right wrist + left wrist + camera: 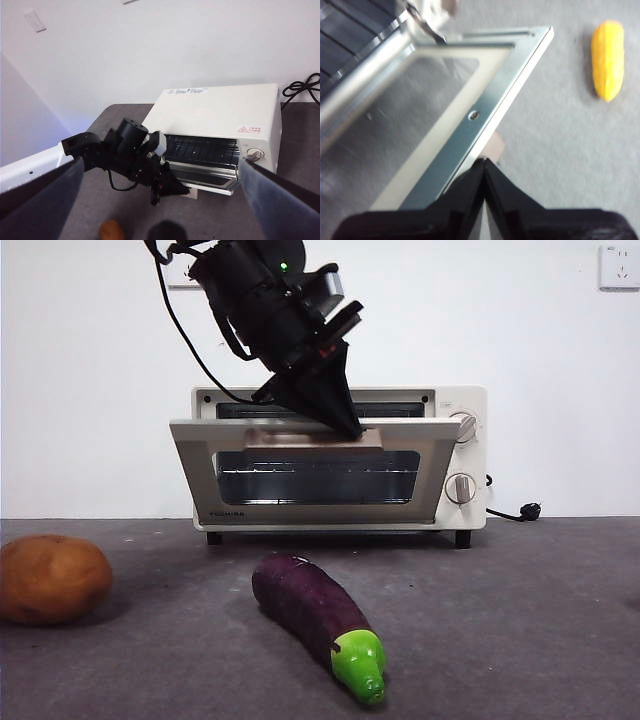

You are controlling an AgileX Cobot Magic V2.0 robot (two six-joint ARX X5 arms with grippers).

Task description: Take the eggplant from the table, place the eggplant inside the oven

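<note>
- The long dark purple toy eggplant (310, 612) with its glossy green stem cap lies on the dark grey matte table (520, 600), near the front and well clear of the oven; its cap points to the near right.
- The small cream-white toaster oven (462, 455) stands at the far side of the table, its glass door (315, 475) tilted partly open — the beige handle bar (310, 439) sits along the door's top edge.
- The left gripper (348, 426) comes down from above at the handle bar; in the left wrist view its black jaws are pressed together at the door's metal frame (490, 112).
- The right gripper (160, 197) waits high and back from the oven, jaws spread wide apart.
- A round brown potato (52, 578) rests at the near left.
- A yellow oblong object (607, 60) lies on the table, apart from the door.
</note>
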